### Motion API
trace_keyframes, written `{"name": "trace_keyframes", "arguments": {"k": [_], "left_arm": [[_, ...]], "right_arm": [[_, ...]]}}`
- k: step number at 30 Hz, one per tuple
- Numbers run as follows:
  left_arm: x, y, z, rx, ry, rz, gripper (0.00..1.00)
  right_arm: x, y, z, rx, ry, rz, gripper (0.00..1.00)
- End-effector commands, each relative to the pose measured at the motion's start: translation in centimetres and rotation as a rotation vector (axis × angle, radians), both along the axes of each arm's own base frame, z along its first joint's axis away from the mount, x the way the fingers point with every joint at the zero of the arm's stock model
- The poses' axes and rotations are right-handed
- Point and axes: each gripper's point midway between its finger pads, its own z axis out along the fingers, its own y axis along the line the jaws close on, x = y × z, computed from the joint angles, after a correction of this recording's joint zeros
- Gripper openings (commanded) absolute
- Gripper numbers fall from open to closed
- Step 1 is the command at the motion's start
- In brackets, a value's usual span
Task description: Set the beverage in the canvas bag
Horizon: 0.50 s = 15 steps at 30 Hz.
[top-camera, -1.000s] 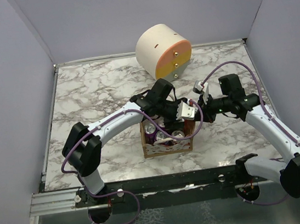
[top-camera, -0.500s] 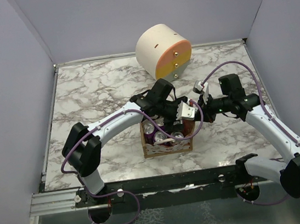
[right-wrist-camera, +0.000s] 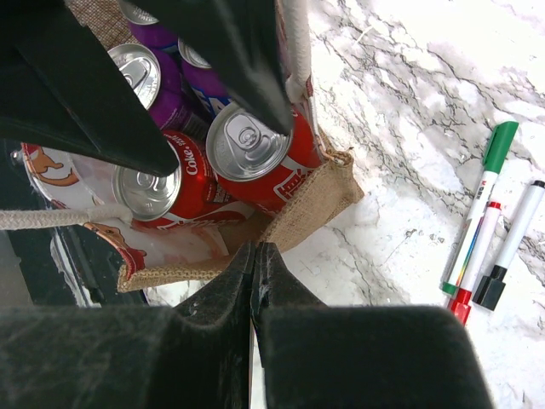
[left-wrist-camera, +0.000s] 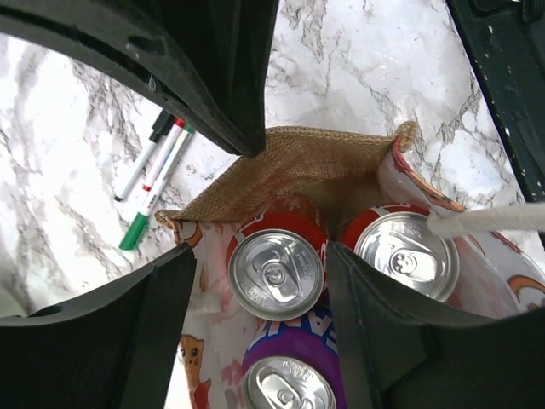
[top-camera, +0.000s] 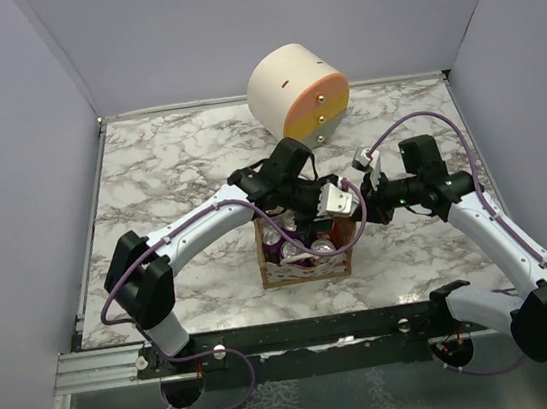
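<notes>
Since a second ago the left arm (top-camera: 205, 219) has swung its elbow outward and down toward the near left corner, and its wrist has risen a little above the bag, while the right arm (top-camera: 500, 235) has kept its place. The marble table (top-camera: 168, 168) carries a round cream-and-orange drawer box (top-camera: 298, 95) at the far edge. The canvas bag (top-camera: 302, 269) stands near the middle front, its white patterned side facing the arm bases. Both arms reach over the bag's open mouth from opposite sides. The left gripper (left-wrist-camera: 262, 264) hangs over the opening with its fingers spread wide, one on each side of a red can (left-wrist-camera: 277, 273). One finger is just beside the can and the other leaves a gap. That red can stands upright inside the bag against the brown inner wall. A second red can (left-wrist-camera: 407, 254) stands just beside it, and a purple can (left-wrist-camera: 289, 388) stands in front of it. The right gripper (right-wrist-camera: 253, 256) has its fingers pressed together with the tips at the bag's rim; whether they pinch fabric cannot be told. Three markers (right-wrist-camera: 481, 217), capped green, red and black, lie on the table near the bag. A thin white handle (left-wrist-camera: 485, 220) lies loose across the bag's rim.
</notes>
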Motion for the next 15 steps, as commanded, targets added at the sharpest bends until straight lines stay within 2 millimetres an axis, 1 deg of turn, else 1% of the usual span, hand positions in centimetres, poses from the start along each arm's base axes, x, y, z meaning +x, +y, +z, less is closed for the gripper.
{"name": "trace_keyframes", "arguments": {"k": [1,3,5,12,15], "left_arm": [[-1.5,0.5,3.3,-0.057,-0.038,-0.069,0.62],[-1.7,0.8,3.1,-0.044,-0.034,-0.074,0.56],[-1.5,1.0,2.7,-0.032,-0.042,-0.066,0.51],[0.5,-0.1,2.4,-0.064,-0.046,0.057,0.27],[1.0,-0.3,1.7,-0.042,-0.043,0.076,0.24]], "right_arm": [[0.5,-0.4,0.6,0.002,-0.052,-0.005,0.01],[0.5,-0.4,0.6,0.002,-0.051,-0.005,0.01],[0.5,-0.4,0.5,0.001,-0.048,-0.005,0.01],[0.5,-0.4,0.6,0.002,-0.051,-0.005,0.01],[0.5,-0.5,0.6,0.004,-0.052,-0.006,0.01]]}}
